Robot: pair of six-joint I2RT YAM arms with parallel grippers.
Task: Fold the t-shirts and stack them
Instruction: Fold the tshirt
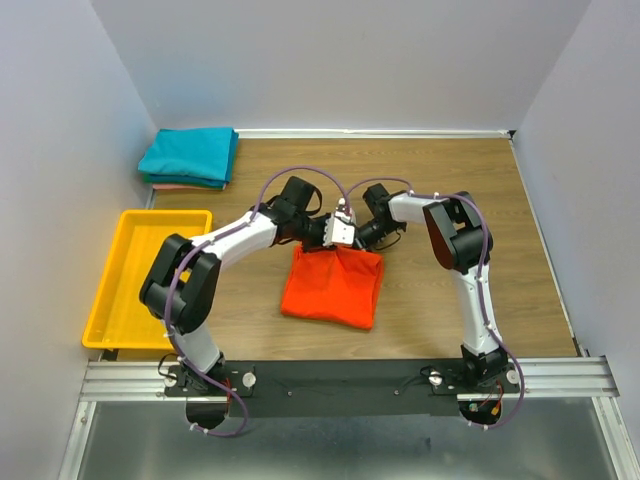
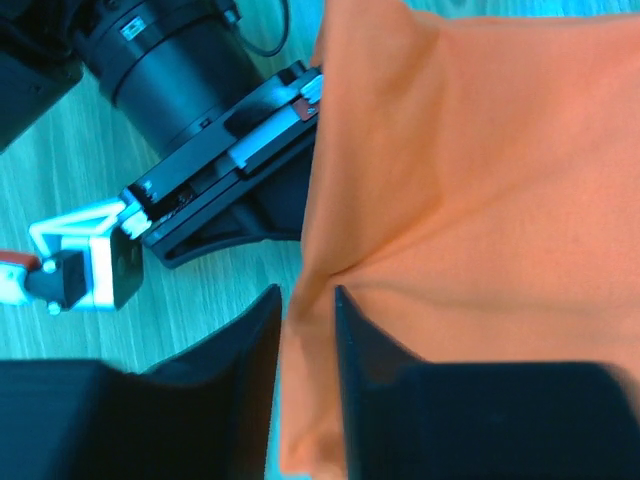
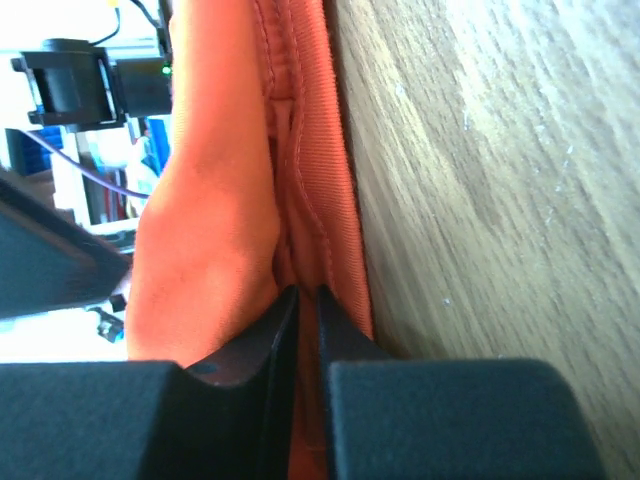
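As it lies on the wooden bench (image 1: 450,190): folded bright orange-red soft cloth t-shirt (image 1: 332,288).
Left gripper (image 2: 308,300): slightly spread, cloth between.
Right gripper (image 3: 308,293): pinching its edge.

Found one t-shirt (image 1: 333,288) lying on the table (image 1: 450,170), mid-way across, far edge at the left gripper (image 2: 308,300) and right gripper (image 3: 308,295). Saw the stacked t-shirts (image 1: 190,155) in the far-left corner, the tray (image 1: 150,270) just nearer, along the left side.
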